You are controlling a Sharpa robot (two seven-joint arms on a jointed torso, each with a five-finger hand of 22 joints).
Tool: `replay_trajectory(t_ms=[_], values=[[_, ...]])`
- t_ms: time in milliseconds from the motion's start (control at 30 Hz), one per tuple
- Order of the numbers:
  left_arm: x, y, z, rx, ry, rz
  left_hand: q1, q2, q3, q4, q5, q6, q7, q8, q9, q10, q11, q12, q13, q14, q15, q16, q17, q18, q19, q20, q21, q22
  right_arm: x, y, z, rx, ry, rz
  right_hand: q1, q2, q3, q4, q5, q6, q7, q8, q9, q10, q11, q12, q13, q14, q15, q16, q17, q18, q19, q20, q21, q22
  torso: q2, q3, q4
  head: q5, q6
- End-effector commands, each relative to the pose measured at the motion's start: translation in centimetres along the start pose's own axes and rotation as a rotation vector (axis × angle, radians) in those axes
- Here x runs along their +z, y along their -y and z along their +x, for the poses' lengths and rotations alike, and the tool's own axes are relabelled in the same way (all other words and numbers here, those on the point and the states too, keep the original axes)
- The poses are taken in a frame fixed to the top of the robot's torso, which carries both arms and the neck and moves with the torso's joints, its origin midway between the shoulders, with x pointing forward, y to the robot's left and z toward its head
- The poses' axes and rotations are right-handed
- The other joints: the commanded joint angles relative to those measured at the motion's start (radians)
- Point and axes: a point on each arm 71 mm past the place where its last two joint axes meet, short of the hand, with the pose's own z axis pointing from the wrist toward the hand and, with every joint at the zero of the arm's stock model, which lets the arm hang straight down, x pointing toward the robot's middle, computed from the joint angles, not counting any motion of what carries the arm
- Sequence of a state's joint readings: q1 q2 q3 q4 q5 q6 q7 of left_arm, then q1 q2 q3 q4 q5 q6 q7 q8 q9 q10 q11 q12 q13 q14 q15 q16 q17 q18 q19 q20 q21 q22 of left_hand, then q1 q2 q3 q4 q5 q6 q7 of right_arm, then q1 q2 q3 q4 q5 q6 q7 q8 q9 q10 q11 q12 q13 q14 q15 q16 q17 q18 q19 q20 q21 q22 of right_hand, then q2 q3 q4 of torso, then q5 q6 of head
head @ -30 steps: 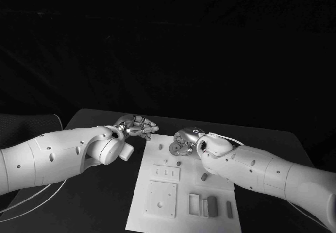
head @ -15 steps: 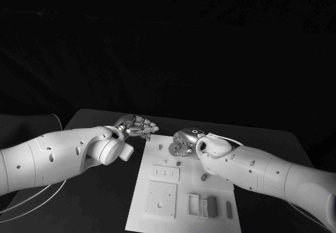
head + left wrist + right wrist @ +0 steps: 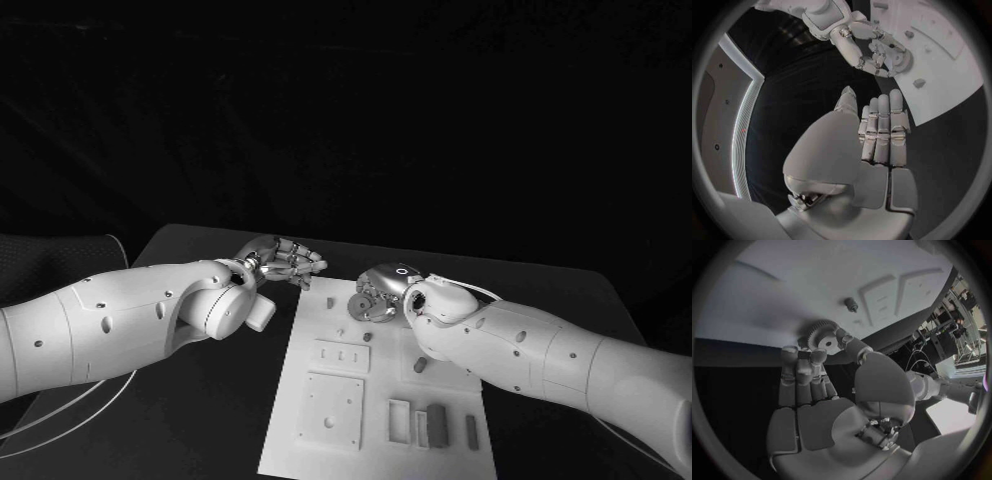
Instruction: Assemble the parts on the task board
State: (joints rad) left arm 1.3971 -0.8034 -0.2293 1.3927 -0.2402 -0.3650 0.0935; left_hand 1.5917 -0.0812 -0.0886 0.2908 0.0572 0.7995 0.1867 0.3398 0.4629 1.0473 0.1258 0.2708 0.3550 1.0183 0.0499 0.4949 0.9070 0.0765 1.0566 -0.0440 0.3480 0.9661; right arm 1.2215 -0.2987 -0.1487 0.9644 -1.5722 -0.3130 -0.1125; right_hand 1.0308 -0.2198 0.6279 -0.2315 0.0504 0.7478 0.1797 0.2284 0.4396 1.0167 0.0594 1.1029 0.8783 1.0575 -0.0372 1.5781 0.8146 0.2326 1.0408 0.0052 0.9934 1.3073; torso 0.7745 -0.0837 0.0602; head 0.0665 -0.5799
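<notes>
A: Where did the gear (image 3: 822, 335) sit relative to the right hand (image 3: 378, 293)?

B: Pinched at the fingertips (image 3: 811, 356) of that hand, at the far end of the task board (image 3: 378, 400), just above or touching its surface; contact could not be resolved.

A: Appearance?

B: Small toothed wheel, grey, with a central bore. A short peg (image 3: 851, 304) stood on the board nearby.

A: Left hand (image 3: 286, 261)?

B: Beside the board's far-left corner over the worktop (image 3: 216, 400), holding nothing, fingers straight and side by side, palm toward the gear. Right arm came in low over the board.
</notes>
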Motion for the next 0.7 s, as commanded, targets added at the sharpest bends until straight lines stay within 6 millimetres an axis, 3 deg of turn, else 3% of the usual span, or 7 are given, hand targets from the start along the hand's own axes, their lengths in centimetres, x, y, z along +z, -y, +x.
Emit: replay_trajectory(t_ms=[33, 500, 700], values=[[0.02, 0.20, 0.12, 0.001, -0.007, 0.011, -0.002, -0.002, -0.005, 0.001, -0.001, -0.004, 0.005, -0.006, 0.001, -0.008, 0.001, -0.006, -0.001, -0.005, 0.001, -0.006, 0.001, 0.019, 0.000, -0.004, -0.003, 0.001, -0.05, -0.09, 0.07, 0.000, -0.004, -0.012, 0.007, 0.010, 0.003, 0.004, -0.002, -0.018, 0.005, -0.002, 0.003, -0.022, 0.012, 0.004, 0.001, -0.002, 0.004, 0.006, 0.001, 0.029, 0.012, -0.011, 0.007, 0.010, 0.000, 0.0005, -0.0003, 0.000, 0.002], [0.01, 0.17, 0.04, 0.001, -0.006, 0.009, -0.002, -0.002, -0.005, 0.001, -0.001, -0.004, 0.005, -0.007, 0.001, -0.008, 0.001, -0.006, -0.001, -0.005, 0.002, -0.006, 0.001, 0.019, 0.000, -0.004, -0.004, 0.001, 0.00, -0.25, 0.05, 0.004, 0.000, -0.017, 0.023, 0.071, -0.006, -0.028, -0.001, -0.027, -0.013, 0.005, 0.010, -0.026, -0.005, 0.007, -0.002, -0.006, -0.013, 0.008, -0.001, 0.029, 0.003, -0.009, 0.010, 0.013, 0.000, 0.0003, 0.0003, 0.002, 0.003], [-0.02, 0.15, 0.00, 0.001, -0.005, 0.009, -0.002, -0.002, -0.005, 0.001, -0.001, -0.004, 0.005, -0.007, 0.001, -0.008, 0.001, -0.006, -0.001, -0.005, 0.002, -0.006, 0.001, 0.019, 0.000, -0.004, -0.004, 0.001, -0.01, -0.20, 0.06, 0.004, -0.001, -0.017, 0.024, 0.079, -0.008, -0.037, -0.001, -0.031, -0.014, 0.006, 0.010, -0.026, -0.006, 0.007, -0.003, -0.007, -0.014, 0.009, -0.002, 0.029, 0.002, -0.008, 0.010, 0.013, 0.000, -0.0001, 0.0002, 0.001, 0.002]])
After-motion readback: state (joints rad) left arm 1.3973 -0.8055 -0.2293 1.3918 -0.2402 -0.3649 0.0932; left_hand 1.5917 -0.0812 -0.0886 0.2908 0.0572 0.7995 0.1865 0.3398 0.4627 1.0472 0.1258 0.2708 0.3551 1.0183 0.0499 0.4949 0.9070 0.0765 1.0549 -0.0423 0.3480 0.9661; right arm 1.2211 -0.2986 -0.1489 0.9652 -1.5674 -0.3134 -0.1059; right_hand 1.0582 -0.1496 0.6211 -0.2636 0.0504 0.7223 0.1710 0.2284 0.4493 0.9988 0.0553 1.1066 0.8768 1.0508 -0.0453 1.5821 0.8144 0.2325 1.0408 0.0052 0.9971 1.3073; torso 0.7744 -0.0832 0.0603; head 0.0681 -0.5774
